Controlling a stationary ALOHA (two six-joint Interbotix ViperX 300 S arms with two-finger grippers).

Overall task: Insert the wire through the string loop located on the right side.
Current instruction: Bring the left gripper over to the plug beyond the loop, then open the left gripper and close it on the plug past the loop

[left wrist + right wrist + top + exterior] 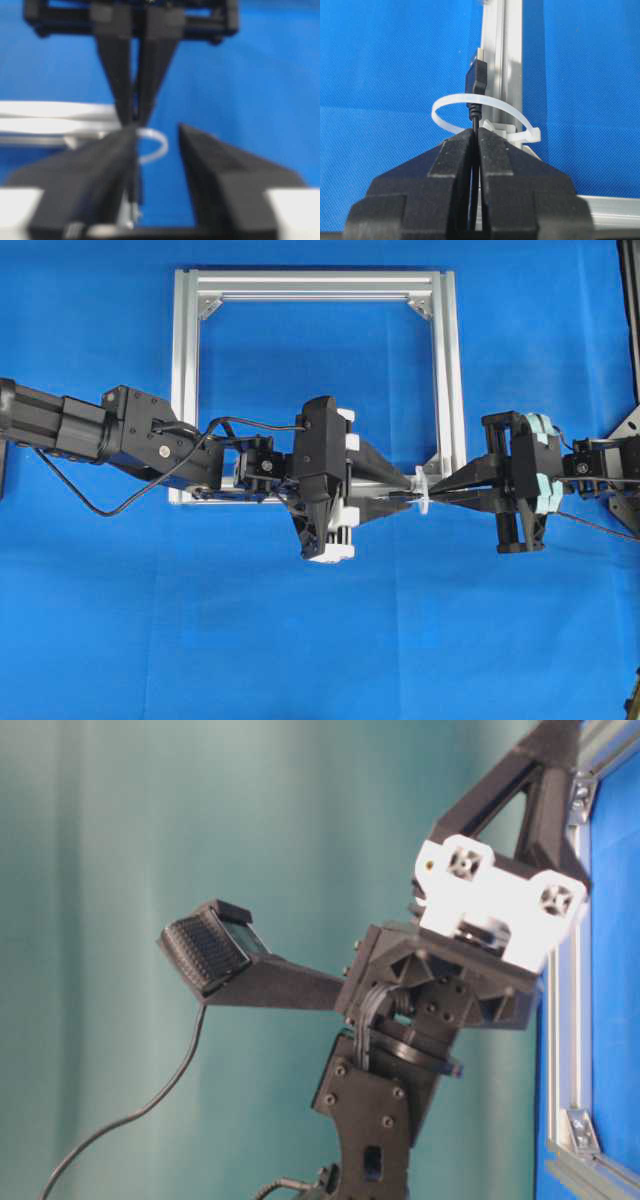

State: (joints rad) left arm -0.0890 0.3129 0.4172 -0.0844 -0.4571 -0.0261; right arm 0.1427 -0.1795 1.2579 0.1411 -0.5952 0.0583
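The white string loop (481,111) stands out from the silver frame bar (504,60) near the frame's lower right corner. The wire (476,122) runs through the loop, and its dark plug (477,76) stands clear on the far side. My right gripper (475,133) is shut on the wire just before the loop. In the left wrist view my left gripper (157,130) is open, its fingers either side of the loop (156,146), and the plug (135,202) lies against the inner face of one finger. Overhead, both grippers' tips, left (408,490) and right (438,490), meet at the loop (422,490).
The square aluminium frame (187,390) lies flat on the blue cloth, with silver brackets in its corners. My left arm (150,435) crosses the frame's lower left corner, trailing a thicker black cable (90,502). The table-level view shows mostly an arm's wrist and a frame bar (558,1050).
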